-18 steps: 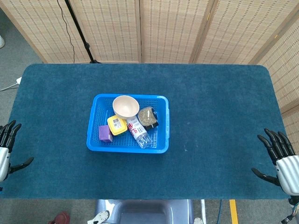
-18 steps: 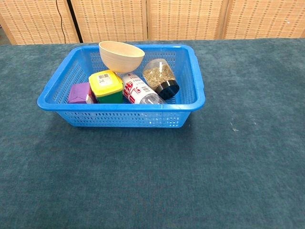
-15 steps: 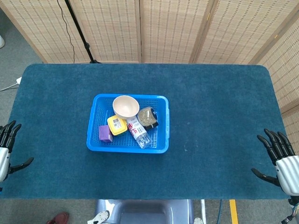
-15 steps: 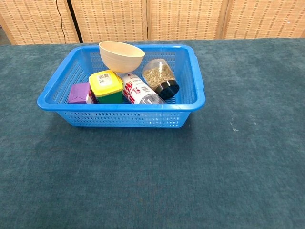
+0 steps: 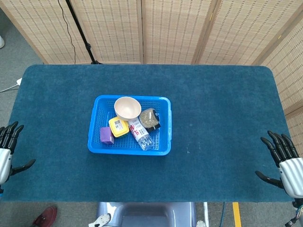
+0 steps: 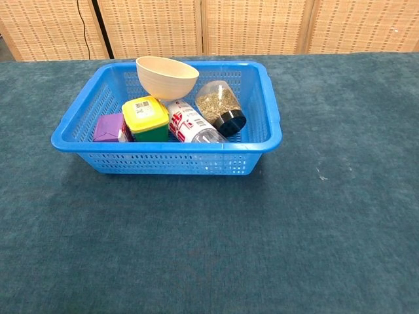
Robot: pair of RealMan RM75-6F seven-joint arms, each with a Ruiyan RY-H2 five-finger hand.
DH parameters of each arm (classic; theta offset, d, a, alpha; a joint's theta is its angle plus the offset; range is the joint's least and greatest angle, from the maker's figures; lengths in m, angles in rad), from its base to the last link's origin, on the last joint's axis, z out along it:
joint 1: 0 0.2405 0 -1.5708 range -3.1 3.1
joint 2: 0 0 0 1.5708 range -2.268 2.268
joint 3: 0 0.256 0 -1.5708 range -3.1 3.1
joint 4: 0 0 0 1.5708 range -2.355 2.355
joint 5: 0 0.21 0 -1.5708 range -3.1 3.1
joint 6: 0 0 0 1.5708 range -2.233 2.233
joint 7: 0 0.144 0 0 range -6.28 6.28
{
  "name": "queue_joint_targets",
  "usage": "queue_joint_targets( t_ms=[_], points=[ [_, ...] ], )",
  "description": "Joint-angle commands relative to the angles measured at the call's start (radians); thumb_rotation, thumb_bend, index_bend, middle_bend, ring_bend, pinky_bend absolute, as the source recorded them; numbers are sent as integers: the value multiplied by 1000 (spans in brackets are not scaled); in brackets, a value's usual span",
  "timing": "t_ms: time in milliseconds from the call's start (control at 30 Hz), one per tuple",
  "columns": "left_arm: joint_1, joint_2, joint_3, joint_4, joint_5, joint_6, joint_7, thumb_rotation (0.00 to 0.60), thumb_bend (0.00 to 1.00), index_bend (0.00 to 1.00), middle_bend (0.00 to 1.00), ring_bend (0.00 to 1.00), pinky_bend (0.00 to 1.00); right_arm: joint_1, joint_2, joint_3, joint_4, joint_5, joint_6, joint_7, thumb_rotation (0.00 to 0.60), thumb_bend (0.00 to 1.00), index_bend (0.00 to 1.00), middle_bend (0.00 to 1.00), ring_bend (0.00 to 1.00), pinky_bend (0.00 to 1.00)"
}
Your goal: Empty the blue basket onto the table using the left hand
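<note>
Nothing moved since before, blue basket (image 5: 129,125) long axis left-right, left hand (image 5: 6,153) and right hand (image 5: 286,161) fingers spread wide, holding nothing.

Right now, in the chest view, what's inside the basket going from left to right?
purple box → yellow-lidded green container → plastic bottle with red-and-white label → jar with black lid, all inside the blue basket.

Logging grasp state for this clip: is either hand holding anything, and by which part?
Nothing is held. The left hand and right hand are open at the table's edges.
</note>
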Motion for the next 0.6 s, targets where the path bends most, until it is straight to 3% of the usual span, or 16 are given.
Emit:
queue_joint_targets(
  t_ms=[33,167,267,467,600],
  points=[
    [-48,14,-16,-12,47,-30,12,600,100,0,0,0,11,1,-1,0,0,2,-6,-6,600,0,72,0,0,0],
    [-152,34,-55,-53,92,-128,79,600,107,0,0,0,11,7,-6,0,0,8,-23,-22,600,0,72,0,0,0],
    [-262,32,-104,-84,86,-259,163,600,124,0,0,0,11,11,-10,3,1,20,-39,-29,600,0,71,0,0,0],
    [-453,-68,-181,-76,-69,-545,340,600,198,49,0,0,17,19,-11,19,11,62,-65,-21,600,0,70,0,0,0],
    [-555,-160,-218,-35,-161,-665,448,600,202,97,0,0,50,25,-11,30,20,97,-91,-10,600,0,66,0,0,0]
  ],
)
